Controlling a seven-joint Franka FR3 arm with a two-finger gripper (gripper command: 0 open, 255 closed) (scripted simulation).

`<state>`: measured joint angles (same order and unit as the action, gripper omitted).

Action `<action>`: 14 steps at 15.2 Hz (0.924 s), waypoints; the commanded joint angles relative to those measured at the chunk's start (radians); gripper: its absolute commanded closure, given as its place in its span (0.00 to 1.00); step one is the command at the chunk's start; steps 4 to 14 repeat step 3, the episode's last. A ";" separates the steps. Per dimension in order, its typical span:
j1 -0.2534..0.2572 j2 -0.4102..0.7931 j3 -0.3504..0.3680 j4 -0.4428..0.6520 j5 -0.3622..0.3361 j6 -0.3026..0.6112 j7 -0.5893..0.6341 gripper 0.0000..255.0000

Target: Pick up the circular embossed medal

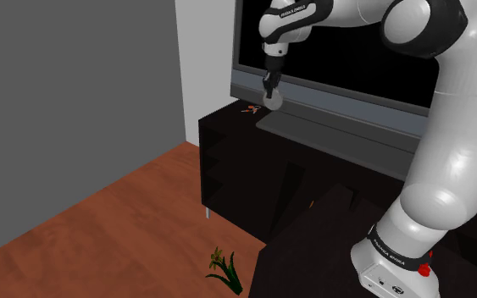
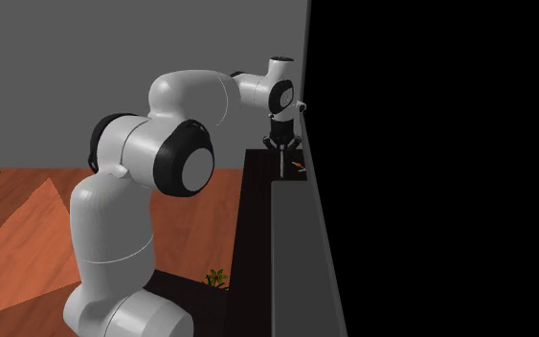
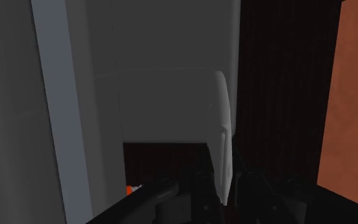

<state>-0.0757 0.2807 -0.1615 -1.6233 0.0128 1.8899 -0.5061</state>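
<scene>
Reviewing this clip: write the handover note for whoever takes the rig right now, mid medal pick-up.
Gripper: shut on the pale round medal, which sits edge-on between the fingers.
Where: over the end of the dark cabinet, by the end of the TV's grey base. A small orange item lies on the cabinet top nearby.
Done: grasp made. The medal looks clear of the cabinet top, though the gap is hard to judge.
Left: raise it further and check the grip is firm.
</scene>
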 commanded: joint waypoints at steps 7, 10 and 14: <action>0.001 -0.005 0.000 0.022 -0.001 -0.028 0.001 1.00; 0.001 -0.005 0.000 0.022 -0.001 -0.028 0.001 1.00; 0.001 -0.005 0.000 0.022 -0.001 -0.028 0.001 1.00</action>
